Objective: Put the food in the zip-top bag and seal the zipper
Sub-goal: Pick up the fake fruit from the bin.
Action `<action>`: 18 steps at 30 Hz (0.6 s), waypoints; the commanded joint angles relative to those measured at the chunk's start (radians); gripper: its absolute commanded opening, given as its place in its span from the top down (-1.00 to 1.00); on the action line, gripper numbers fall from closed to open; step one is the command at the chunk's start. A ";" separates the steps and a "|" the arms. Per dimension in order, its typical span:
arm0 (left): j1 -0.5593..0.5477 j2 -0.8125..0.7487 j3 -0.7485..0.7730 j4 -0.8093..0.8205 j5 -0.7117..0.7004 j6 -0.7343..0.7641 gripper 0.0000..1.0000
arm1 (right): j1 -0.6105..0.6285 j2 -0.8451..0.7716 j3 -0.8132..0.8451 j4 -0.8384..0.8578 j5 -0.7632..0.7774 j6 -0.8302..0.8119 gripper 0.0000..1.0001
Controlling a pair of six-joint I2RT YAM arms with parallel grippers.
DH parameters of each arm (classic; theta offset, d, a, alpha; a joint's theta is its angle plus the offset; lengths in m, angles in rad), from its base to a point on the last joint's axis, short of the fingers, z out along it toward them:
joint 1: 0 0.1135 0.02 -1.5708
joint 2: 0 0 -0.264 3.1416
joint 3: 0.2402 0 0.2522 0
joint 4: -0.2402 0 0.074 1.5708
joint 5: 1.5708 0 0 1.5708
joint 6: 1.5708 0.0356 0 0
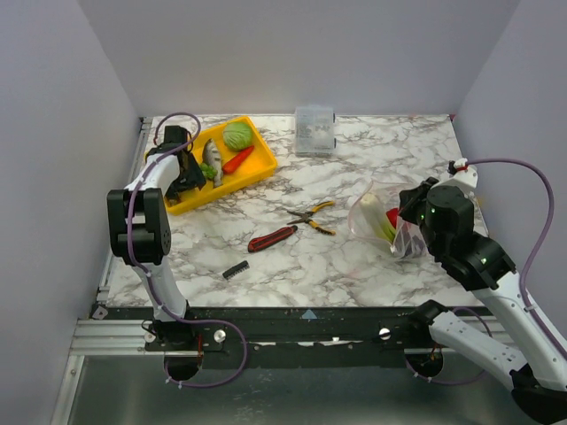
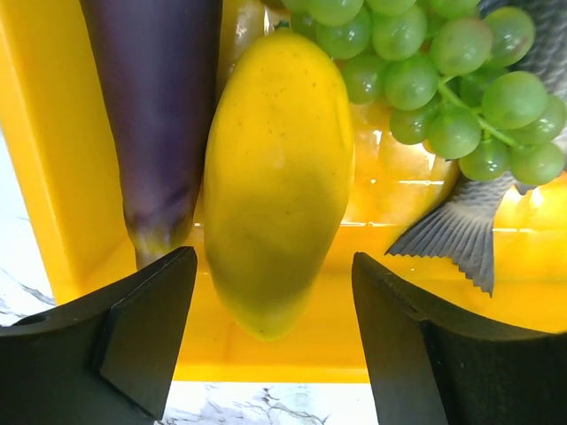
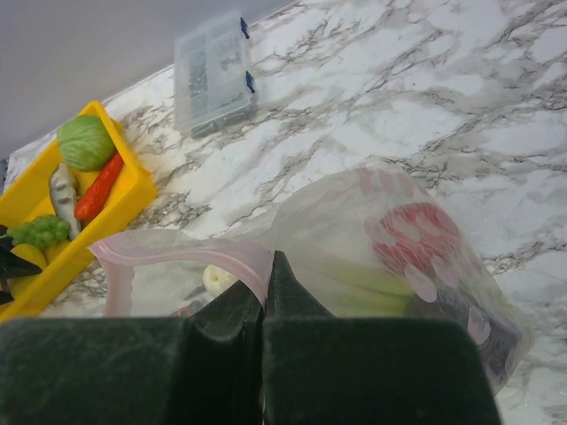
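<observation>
– While both arms are out over the counter (image 1: 354, 266), what is your left hand (image 2: 270, 261) doing?

– It is spread wide, one finger on each side of the near end of the yellow fruit (image 2: 275, 177). A gap shows on both sides, so I am not touching it. The fruit lies in the yellow tray (image 2: 53, 177). The purple eggplant (image 2: 164, 115) lies just beside it, beyond my left finger. The green grapes (image 2: 434, 80) sit ahead and to the right, and the tail of the grey fish (image 2: 461, 230) is beyond my right finger.

– And the right hand (image 3: 266, 270)?

– Pressed together, pinching the pinkish zipper (image 3: 177, 255) at the mouth of the zip-top bag (image 3: 337, 221). The bag hangs from that hand. Left of my fingers the strip curves away and the mouth looks parted.

– What is inside?

– The red tomato (image 3: 412, 235) shows through the plastic, ahead and to the right. The pale green celery stalk (image 3: 354, 279) is beside it, nearer my fingers.

– Anything else?

– Far ahead and left of the right hand, the green cabbage (image 3: 86, 142) and an orange-red carrot-like piece (image 3: 97, 188) lie in the tray. A clear box (image 3: 213, 75) stands well beyond the bag. Between my two hands lie the yellow-handled pliers (image 1: 312, 217) and the red-handled knife (image 1: 272, 237), near each other. A small black toothed piece (image 1: 235, 270) lies apart from them.
</observation>
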 commanded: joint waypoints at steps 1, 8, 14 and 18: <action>0.008 0.038 0.040 -0.068 0.034 -0.035 -0.39 | 0.002 -0.001 0.009 0.045 -0.019 -0.001 0.99; 0.014 -0.001 0.006 -0.027 0.059 -0.027 0.48 | 0.003 -0.013 0.011 0.043 -0.032 0.017 0.99; 0.015 -0.099 -0.038 -0.011 0.034 -0.056 0.61 | 0.003 -0.014 0.029 0.030 -0.025 0.017 0.99; 0.015 -0.205 -0.081 0.037 0.068 -0.066 0.62 | 0.002 -0.012 0.023 0.028 -0.025 0.023 0.99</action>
